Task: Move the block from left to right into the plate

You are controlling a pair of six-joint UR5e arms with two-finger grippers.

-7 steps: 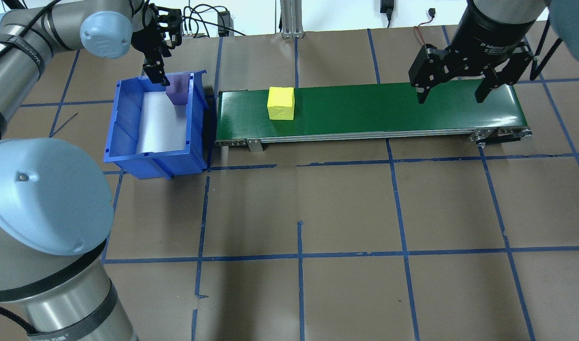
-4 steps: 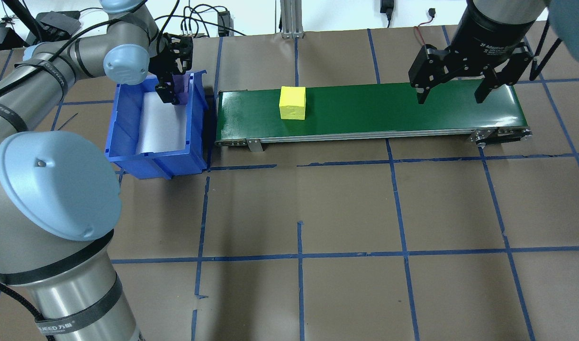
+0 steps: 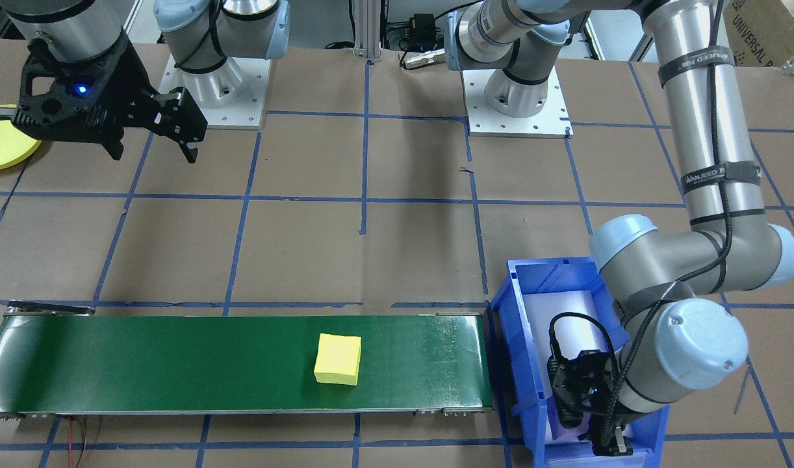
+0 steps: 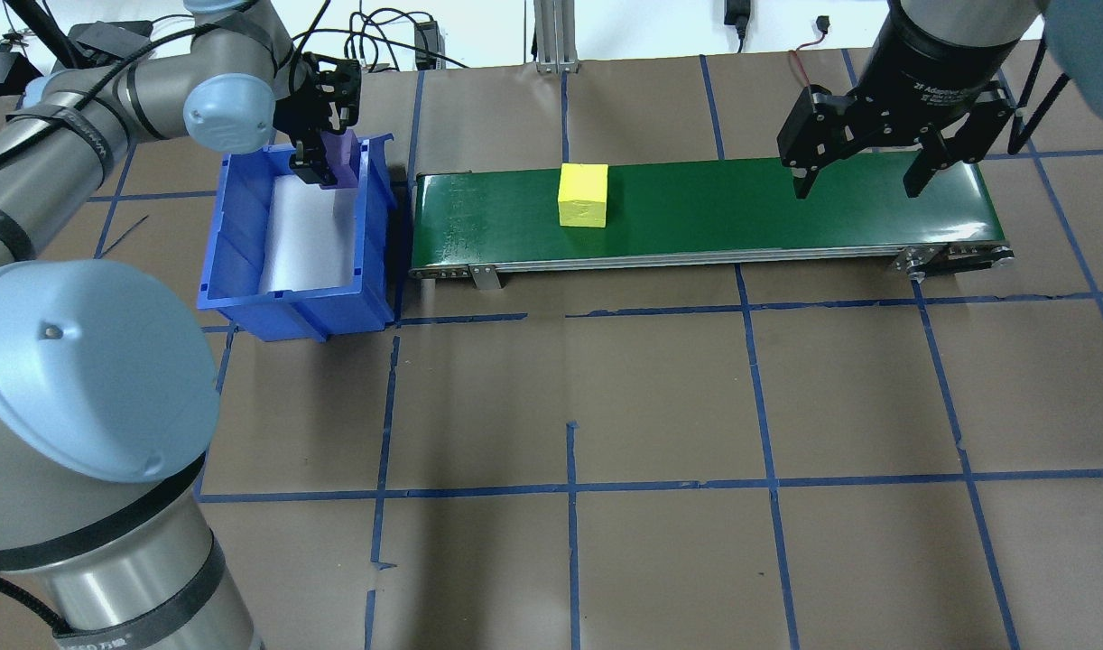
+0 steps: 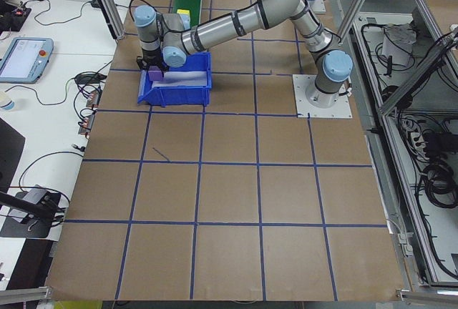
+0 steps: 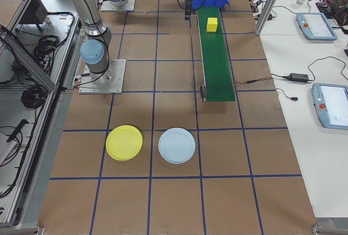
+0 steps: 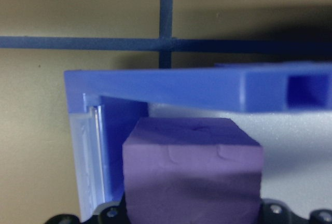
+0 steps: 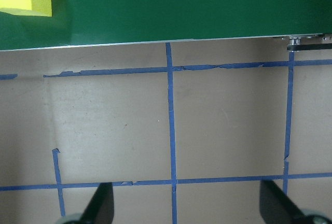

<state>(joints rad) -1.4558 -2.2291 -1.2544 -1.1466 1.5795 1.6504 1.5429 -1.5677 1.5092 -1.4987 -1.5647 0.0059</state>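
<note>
a: where's the left gripper (image 4: 321,167)?
b: down in the far corner of the blue bin (image 4: 245,235), its fingers (image 4: 304,169) clamped on a purple block (image 7: 192,175); the bin's far wall sits just beyond them

a: and the right gripper (image 4: 863,181)?
b: its fingers (image 4: 802,178) are spread wide with nothing between them, hovering over the table beside the green conveyor belt (image 4: 750,212)

a: any other block?
b: a yellow block (image 4: 583,194) lies on the belt, well apart from both pairs of fingers, nearer the bin end

a: the plate?
b: the yellow plate (image 6: 124,142) lies on the surface beside a pale blue plate (image 6: 176,145), well past the belt's end, far from either pair of fingers
</note>
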